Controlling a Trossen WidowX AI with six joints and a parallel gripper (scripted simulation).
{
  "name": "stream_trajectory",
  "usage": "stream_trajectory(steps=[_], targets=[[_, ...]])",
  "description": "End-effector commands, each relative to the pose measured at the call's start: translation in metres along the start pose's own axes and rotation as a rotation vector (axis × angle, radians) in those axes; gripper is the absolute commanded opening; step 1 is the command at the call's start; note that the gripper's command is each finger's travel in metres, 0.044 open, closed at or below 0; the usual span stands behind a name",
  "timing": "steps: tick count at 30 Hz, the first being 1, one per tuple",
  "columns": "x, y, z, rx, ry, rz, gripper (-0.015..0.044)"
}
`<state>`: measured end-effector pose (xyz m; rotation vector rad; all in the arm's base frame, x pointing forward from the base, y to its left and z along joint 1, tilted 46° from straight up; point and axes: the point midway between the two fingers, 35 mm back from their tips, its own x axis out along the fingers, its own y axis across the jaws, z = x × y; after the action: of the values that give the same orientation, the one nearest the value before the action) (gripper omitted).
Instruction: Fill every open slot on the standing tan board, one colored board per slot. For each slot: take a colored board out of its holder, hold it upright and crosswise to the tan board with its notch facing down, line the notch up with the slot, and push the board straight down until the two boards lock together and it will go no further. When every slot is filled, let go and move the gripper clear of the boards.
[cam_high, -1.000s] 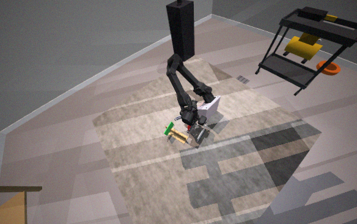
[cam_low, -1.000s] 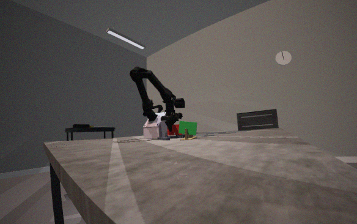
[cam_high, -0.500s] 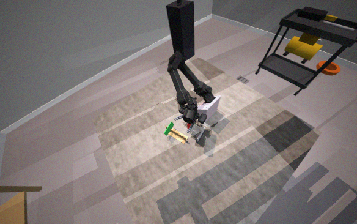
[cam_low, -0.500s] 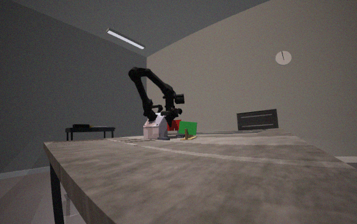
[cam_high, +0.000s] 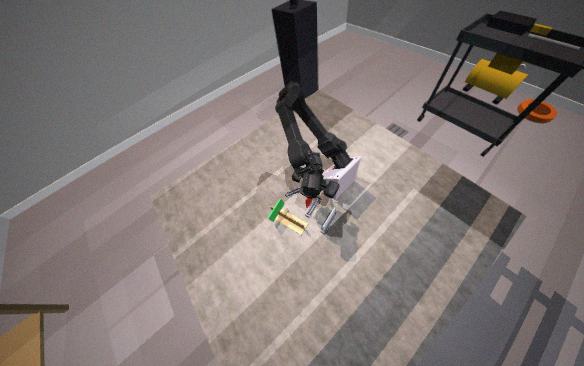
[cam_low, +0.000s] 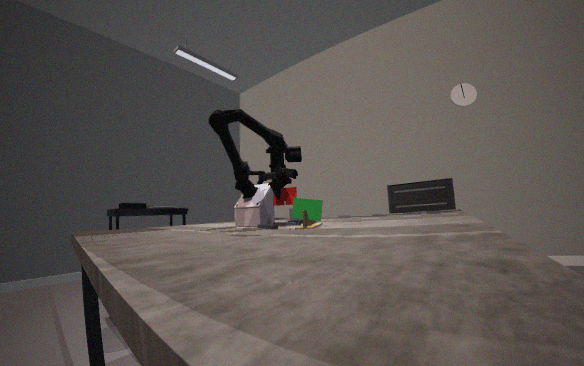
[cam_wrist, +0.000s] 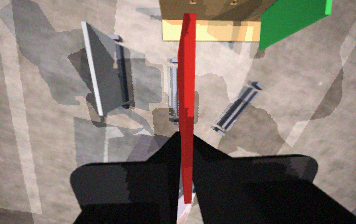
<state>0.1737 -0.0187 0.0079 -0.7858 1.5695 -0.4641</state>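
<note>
The black parallel-jaw gripper (cam_high: 316, 194) (cam_low: 281, 186) (cam_wrist: 182, 135) grips the thin red rectangular board (cam_high: 308, 202) (cam_low: 286, 196) (cam_wrist: 188, 75) upright, apparently notch down, ready for slotting.

One black six-joint robot arm (cam_high: 295, 125) (cam_low: 229, 145), upper centre in the top view, left of centre in the exterior view; elbow raised, forearm sloping down to the right in the latter. One black parallel-jaw claw (cam_low: 278, 188) (cam_wrist: 182, 135), lower centre in the wrist view: pointed downward, closed on a board, above the surface.
</note>
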Motion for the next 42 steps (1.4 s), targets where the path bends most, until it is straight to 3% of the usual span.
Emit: stream_trajectory(steps=[1, 42], targets=[[-0.012, 0.000, 0.001, 0.006, -0.005, 0.004, 0.0000], [-0.028, -0.039, 0.078, 0.010, -0.011, 0.011, 0.0000]])
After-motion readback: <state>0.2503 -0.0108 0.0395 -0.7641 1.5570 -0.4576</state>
